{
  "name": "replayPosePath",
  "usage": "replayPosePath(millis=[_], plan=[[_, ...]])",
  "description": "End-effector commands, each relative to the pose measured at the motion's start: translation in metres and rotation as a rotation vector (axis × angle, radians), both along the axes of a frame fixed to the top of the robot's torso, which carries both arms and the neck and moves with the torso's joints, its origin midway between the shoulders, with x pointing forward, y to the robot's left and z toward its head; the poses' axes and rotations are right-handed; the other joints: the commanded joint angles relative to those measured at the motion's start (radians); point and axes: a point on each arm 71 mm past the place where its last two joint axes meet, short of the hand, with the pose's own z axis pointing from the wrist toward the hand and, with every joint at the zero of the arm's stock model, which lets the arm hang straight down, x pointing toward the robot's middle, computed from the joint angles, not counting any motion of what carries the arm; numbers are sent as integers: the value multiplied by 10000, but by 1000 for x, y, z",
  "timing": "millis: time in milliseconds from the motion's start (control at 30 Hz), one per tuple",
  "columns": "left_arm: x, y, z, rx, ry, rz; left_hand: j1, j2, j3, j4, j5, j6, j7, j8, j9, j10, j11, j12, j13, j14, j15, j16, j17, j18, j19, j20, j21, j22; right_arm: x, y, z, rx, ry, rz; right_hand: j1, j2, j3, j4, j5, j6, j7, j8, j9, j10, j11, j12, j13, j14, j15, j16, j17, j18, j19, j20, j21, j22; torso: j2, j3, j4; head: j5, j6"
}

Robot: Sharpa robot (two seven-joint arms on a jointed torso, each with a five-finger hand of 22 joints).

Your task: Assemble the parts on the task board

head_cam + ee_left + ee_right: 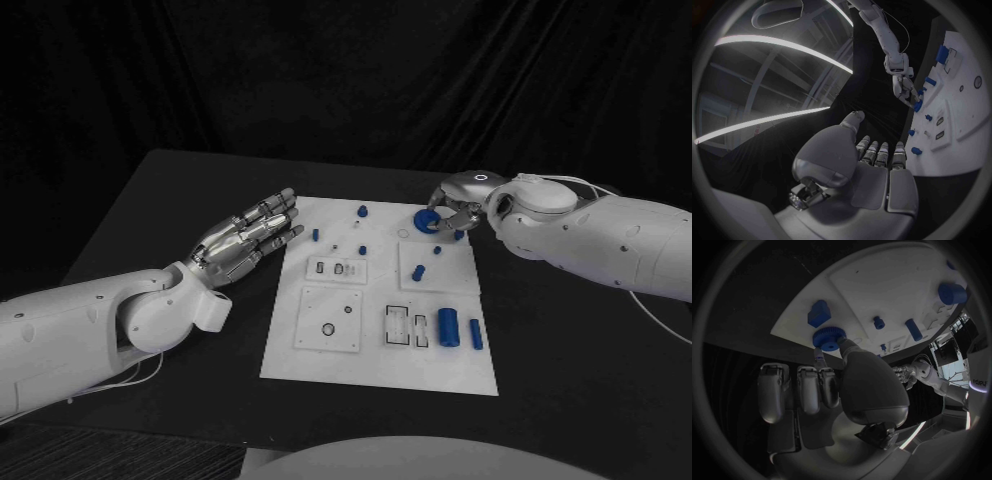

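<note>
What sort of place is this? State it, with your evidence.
Probably a robotics lab or test cell: a white task board with blue parts on a black table, black curtains behind, and strip lights overhead.

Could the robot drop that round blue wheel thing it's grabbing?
It might. The right hand seems to pinch the blue toothed gear only at its rim, between fingers, so the gear could slip or tip. It sits close to the far edge of the white task board, so a dropped gear might roll off onto the black table. A small blue block sits right beside it and could get bumped. The left hand hovers open, not steadying the board.
</note>
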Motion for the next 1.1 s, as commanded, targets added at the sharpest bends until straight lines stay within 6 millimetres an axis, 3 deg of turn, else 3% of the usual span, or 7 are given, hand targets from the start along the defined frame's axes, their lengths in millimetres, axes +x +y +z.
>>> replayPosePath(millis=[33, 233, 467, 667, 800, 1100], plan=[[0, -1, 2, -188, -91, -105, -90, 1, -3, -59, 30, -37, 19, 54, 2, 17, 71, 25, 12, -3, 96, -68, -11, -80, -7, 71, -34, -11, -1, 0, -4, -44, 53, -7, 205, 14, 108, -216, 697, 365, -93, 296, 319, 1030, -18, 35, 2634, 1043, 33, 27, 2631, -61, 400, 28, -55, 2080, -3, -5, -1, 32, -27], [0, -1, 2, -188, -88, -113, -90, 1, -3, -59, 30, -37, 19, 54, 2, 17, 71, 25, 12, -3, 96, -68, -11, -80, -7, 71, -34, -11, -2, 2, -5, 13, 30, 135, 339, 38, 276, -618, 1598, 524, -229, 1037, 1140, 1030, -148, 35, 2634, 1043, -81, 27, 2631, -58, 393, -101, -75, 2094, -8, -12, -10, 52, -56], [0, -2, 2, -197, -87, -131, -104, 8, 11, -69, 30, -51, 15, 51, 0, 13, 71, 22, 10, -3, 111, -68, -11, -83, -7, 82, -34, -11, -4, 4, -5, 96, -18, 288, 251, 40, 472, -985, 2427, 73, -356, 2278, 2680, 1030, -252, 35, 2634, 1043, -189, 27, 2631, -71, 430, -189, -61, 2144, -2, 0, -1, 25, -48], [0, -1, 2, -199, -89, -125, -104, 8, 11, -69, 30, -51, 15, 51, 0, 13, 71, 22, 10, -3, 111, -68, -11, -83, -7, 82, -34, -11, -5, 5, -3, 267, -241, 447, 204, 18, 557, -1042, 2520, -108, -351, 2527, 3044, 1030, -257, 35, 2634, 1043, -201, 27, 2631, -87, 473, -202, -19, 2184, -3, -4, -2, 36, -53], [0, -1, 2, -196, -85, -120, -104, 8, 11, -69, 30, -51, 15, 51, 0, 13, 71, 22, 10, -3, 111, -68, -11, -83, -7, 82, -34, -11, -8, 7, -1, 445, -457, 582, 125, -37, 640, -1053, 2795, -148, -345, 2742, 3328, 1030, -249, 35, 2634, 1043, -197, 27, 2631, -110, 536, -202, 47, 2236, -7, -6, -9, 55, -35], [-1, 2, 2, -151, -79, -40, -122, 17, 33, -81, 30, -49, 4, 52, 1, 14, 82, 37, 14, -3, 126, -68, -11, -87, -7, 95, -34, -11, -15, 23, 21, 805, -869, 1103, -117, -91, 682, -914, 2836, -255, -301, 2763, 3446, 1030, -209, 35, 2634, 1043, -171, 27, 2631, -122, 570, -186, 79, 2264, -7, -2, -6, 160, 44]])
